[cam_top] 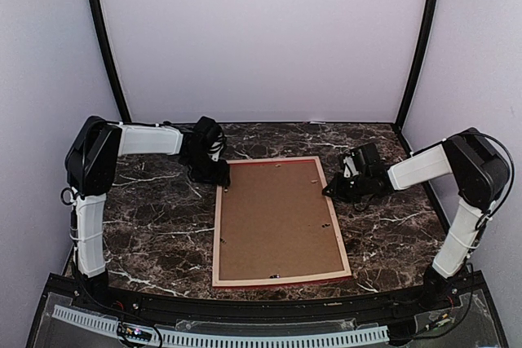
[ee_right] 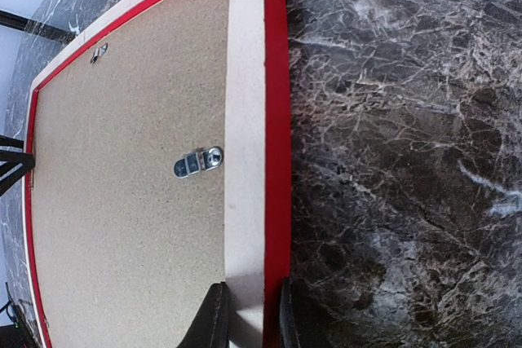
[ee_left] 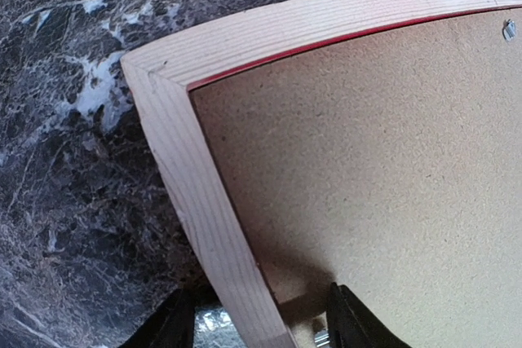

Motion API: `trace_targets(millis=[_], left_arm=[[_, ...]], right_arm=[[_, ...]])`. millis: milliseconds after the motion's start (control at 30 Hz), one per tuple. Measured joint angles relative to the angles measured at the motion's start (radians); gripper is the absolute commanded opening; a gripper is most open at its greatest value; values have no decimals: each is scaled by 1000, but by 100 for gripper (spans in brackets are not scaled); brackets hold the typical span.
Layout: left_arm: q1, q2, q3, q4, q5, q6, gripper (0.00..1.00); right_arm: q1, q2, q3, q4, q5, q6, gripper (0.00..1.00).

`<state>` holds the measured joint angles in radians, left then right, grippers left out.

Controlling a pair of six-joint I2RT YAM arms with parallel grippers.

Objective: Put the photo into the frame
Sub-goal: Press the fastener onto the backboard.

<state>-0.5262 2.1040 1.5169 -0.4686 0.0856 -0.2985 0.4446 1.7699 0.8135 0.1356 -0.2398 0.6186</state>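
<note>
The frame (cam_top: pixel 217 234) lies face down on the marble table, pale wood rails up, with red showing along its edges. A brown backing board (cam_top: pixel 277 218) fills it. The photo is not visible in any view. My left gripper (cam_top: pixel 222 181) is at the far left corner. In the left wrist view it (ee_left: pixel 261 319) is open and straddles the left rail (ee_left: pixel 196 193), with a gap on each side. My right gripper (cam_top: pixel 333 189) is at the right rail. In the right wrist view it (ee_right: pixel 249 315) is shut on that rail (ee_right: pixel 245 120), one finger on the wood side and one on the red outer edge.
A small metal turn clip (ee_right: pixel 198 162) sits on the backing board (ee_right: pixel 122 201) just inside the right rail, and another (ee_left: pixel 509 30) is near the far rail. Dark marble table (cam_top: pixel 155 226) surrounds the frame. White walls and black posts enclose the back and sides.
</note>
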Motion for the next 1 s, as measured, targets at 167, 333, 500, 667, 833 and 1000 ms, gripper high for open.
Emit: trace_targets(millis=[167, 333, 500, 667, 833, 1000], left_arm=[[0, 0, 0, -1, 9, 0, 55], [0, 0, -2, -1, 14, -1, 57], [0, 0, -7, 5, 32, -2, 59], [0, 0, -7, 8, 40, -5, 59], [0, -3, -14, 12, 38, -4, 57], [-2, -8, -23, 17, 31, -4, 54]], right_arm=[[0, 0, 0, 0, 0, 0, 0], [0, 0, 0, 0, 0, 0, 0], [0, 0, 0, 1, 0, 0, 0], [0, 0, 0, 1, 0, 0, 0], [0, 1, 0, 2, -2, 0, 0], [0, 8, 0, 16, -7, 0, 0]])
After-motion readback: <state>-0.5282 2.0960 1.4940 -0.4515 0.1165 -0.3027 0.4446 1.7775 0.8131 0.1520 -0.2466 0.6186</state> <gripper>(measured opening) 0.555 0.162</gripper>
